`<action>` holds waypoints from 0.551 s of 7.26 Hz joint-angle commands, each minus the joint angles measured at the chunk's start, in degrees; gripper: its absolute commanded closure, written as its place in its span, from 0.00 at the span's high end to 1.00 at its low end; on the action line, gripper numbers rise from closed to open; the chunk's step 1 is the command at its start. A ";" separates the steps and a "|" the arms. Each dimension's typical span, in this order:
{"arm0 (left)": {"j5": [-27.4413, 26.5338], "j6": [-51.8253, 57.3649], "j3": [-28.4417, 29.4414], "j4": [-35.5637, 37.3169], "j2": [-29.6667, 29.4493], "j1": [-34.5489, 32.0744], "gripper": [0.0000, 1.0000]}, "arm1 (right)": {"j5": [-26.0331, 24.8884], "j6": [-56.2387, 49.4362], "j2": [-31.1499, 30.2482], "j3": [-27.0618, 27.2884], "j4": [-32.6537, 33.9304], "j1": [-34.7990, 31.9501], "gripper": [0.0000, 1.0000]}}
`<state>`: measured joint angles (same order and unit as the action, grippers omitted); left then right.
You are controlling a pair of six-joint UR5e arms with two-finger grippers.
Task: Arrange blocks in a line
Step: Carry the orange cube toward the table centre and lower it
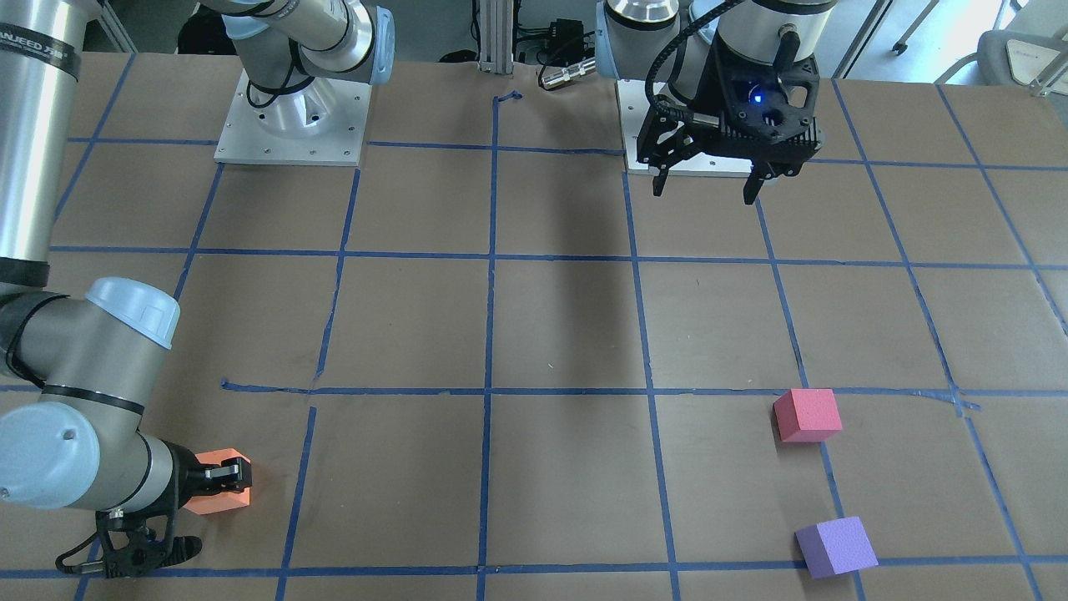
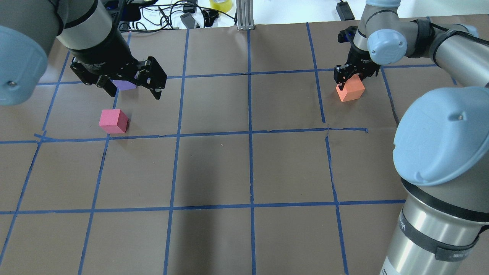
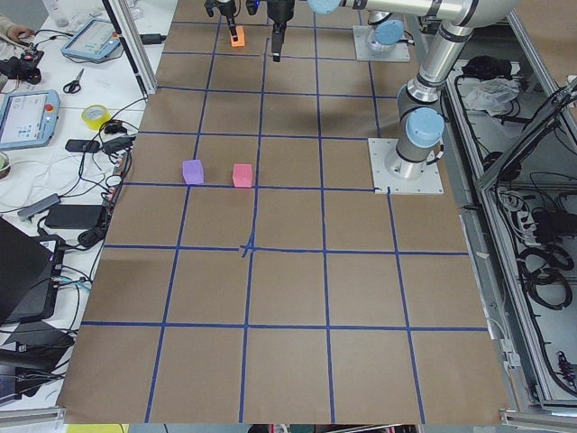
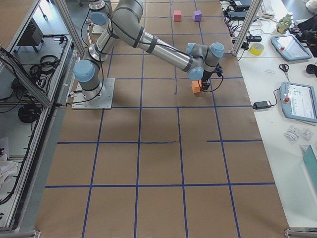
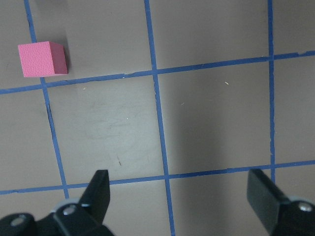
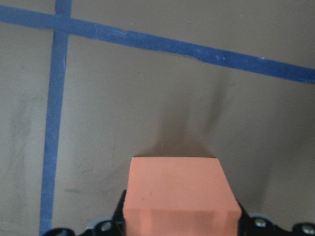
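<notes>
My right gripper (image 1: 219, 484) is shut on the orange block (image 1: 213, 502), down at or just above the table at the far right of the overhead view (image 2: 351, 91). In the right wrist view the orange block (image 6: 177, 191) fills the gap between the jaws. The pinkish red block (image 2: 113, 121) and the purple block (image 1: 835, 546) lie on the table on the left side, apart from each other. My left gripper (image 2: 135, 94) is open and empty, high above the table; the purple block (image 2: 124, 84) shows below it. The left wrist view shows the red block (image 5: 42, 59).
Blue tape lines (image 2: 250, 133) divide the brown table into squares. The two arm bases (image 1: 292, 117) stand at the robot's edge. Cables and a yellow tape roll (image 2: 220, 4) lie beyond the far edge. Tablets and tools sit on a side bench (image 4: 297, 99).
</notes>
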<state>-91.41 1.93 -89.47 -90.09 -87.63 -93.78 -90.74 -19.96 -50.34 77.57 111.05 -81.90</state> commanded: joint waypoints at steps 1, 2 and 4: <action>0.00 0.00 0.00 0.00 -0.08 0.00 1.00 | 0.21 0.79 -0.55 -0.66 0.05 -0.63 0.11; 0.00 0.00 0.00 0.00 0.00 0.00 1.00 | 0.91 4.98 -0.55 -1.37 0.13 -2.55 0.10; -0.17 0.35 0.00 0.00 0.00 0.17 1.00 | 2.49 18.30 0.49 -6.09 0.49 -9.74 0.10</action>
<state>-91.44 2.00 -89.47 -90.09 -87.67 -93.70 -89.52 -10.46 -50.59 74.55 111.36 -87.31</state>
